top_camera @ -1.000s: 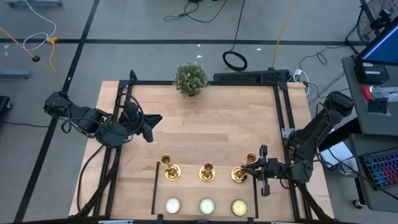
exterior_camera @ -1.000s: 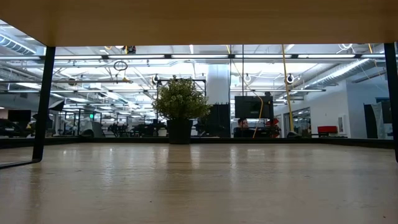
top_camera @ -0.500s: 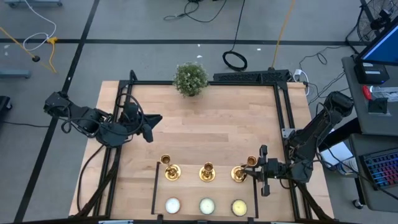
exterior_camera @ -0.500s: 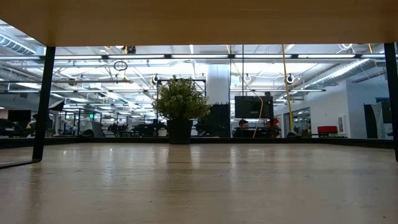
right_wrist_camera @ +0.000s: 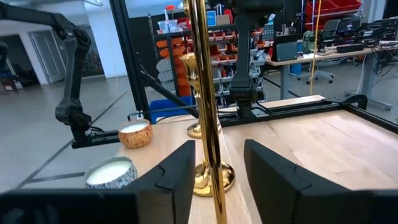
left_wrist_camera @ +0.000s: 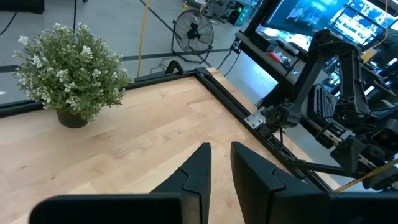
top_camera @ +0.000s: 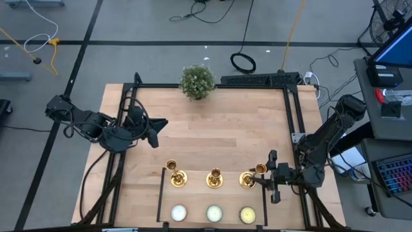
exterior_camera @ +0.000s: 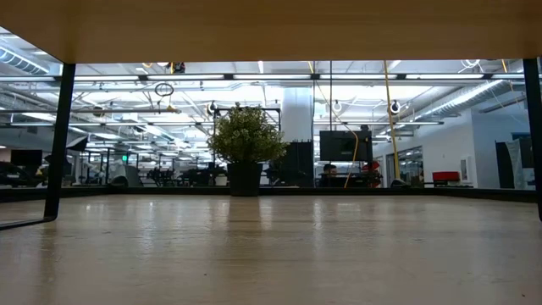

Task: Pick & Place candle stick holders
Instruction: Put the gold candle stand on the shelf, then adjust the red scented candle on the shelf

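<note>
Three gold candle stick holders stand upright on their round bases in a row near the table's front: left, middle, right. My right gripper reaches in level from the table's right. It is open, with one finger on either side of the right holder's thin stem and not touching it. In the right wrist view the farthest holder shows behind that stem. My left gripper hangs above the table's left part, its fingers a little apart with nothing between them.
Three round candles lie along the front edge, just before the holders. A potted green plant stands at the far edge. A black frame runs round the table, with bare wood between the plant and the holders.
My right gripper has opened around the right holder's stem and let go of it. The holder stays upright on its base. Neither arm has shifted otherwise.
</note>
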You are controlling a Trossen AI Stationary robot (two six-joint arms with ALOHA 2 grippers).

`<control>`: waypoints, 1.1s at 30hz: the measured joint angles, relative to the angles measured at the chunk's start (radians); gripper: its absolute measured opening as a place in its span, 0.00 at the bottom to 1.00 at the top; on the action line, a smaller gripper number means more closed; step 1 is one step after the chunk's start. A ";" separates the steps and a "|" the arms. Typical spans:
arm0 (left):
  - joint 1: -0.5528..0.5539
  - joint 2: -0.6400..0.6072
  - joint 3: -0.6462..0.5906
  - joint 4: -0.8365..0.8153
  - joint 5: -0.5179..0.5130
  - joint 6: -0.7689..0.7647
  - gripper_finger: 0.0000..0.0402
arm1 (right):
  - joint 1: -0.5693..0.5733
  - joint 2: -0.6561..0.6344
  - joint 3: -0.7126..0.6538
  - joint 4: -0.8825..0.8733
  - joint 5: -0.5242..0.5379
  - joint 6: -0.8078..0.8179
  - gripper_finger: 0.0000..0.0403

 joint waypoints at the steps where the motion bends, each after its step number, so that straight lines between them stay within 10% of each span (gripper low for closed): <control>1: 0.000 0.000 0.000 0.000 0.000 0.000 0.16 | 0.002 0.000 0.000 0.008 -0.002 0.000 0.34; 13: 0.000 0.000 0.000 -0.009 0.008 0.001 0.16 | 0.056 0.000 0.000 0.059 -0.010 0.000 0.45; 33: 0.000 0.000 0.000 -0.015 0.027 0.011 0.16 | 0.255 0.000 -0.001 0.051 0.272 0.021 0.48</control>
